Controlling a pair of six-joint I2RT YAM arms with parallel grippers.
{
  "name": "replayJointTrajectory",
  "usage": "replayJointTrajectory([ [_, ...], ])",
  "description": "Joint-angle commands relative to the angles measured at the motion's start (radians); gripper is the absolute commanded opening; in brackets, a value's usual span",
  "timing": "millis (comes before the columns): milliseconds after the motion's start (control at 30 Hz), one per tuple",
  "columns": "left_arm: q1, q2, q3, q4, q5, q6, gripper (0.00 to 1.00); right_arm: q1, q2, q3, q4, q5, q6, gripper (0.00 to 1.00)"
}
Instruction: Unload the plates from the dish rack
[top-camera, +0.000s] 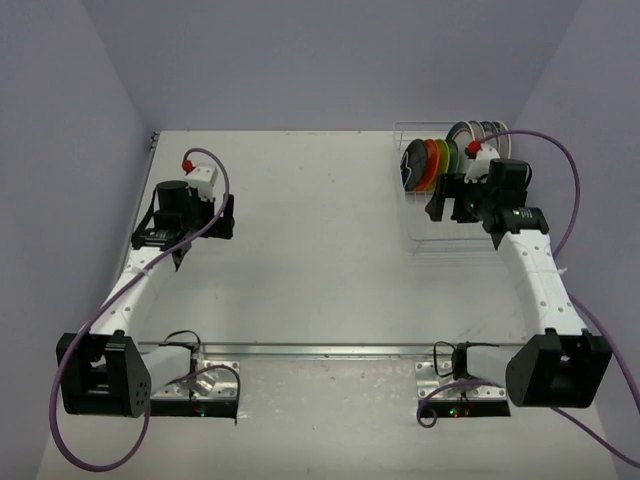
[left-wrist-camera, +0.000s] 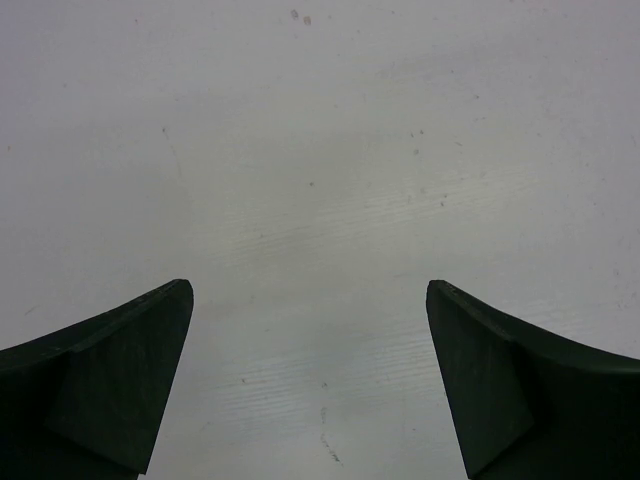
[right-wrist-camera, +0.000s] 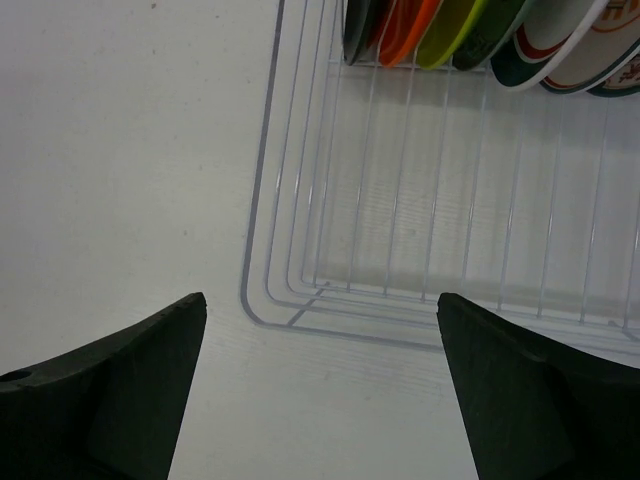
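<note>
The dish rack (top-camera: 432, 250) is a pale wire basket at the table's far right. Several plates stand on edge in its back part: black (top-camera: 410, 166), orange (top-camera: 430, 160), green (top-camera: 447, 155), teal (top-camera: 462, 135) and white rimmed ones (top-camera: 487, 130). My right gripper (top-camera: 452, 208) is open and empty above the rack's bare front part. The right wrist view shows the gripper (right-wrist-camera: 322, 300) over the rack's front left corner (right-wrist-camera: 262, 200), with the plates' lower edges (right-wrist-camera: 405, 30) at the top. My left gripper (top-camera: 190, 230) is open and empty over the table at the left (left-wrist-camera: 308, 290).
The white table (top-camera: 320, 230) lies between the arms, with grey walls on three sides. A metal rail (top-camera: 320, 349) runs along the near edge between the arm bases. Purple cables (top-camera: 565, 170) loop beside both arms.
</note>
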Motion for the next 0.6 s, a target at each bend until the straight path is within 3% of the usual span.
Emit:
replayJointTrajectory([
  [0,-0.006,-0.003,0.004,0.06,-0.018,-0.009,1.0,-0.004,0.035,0.017,0.1,0.046,0.024,0.94],
  [300,-0.008,0.012,0.064,0.091,-0.161,-0.017,1.0,0.01,0.265,0.223,0.162,0.137,0.07,0.81],
  [567,-0.008,0.023,0.053,0.099,-0.214,-0.056,1.0,0.101,0.516,0.459,0.199,0.271,0.029,0.68],
])
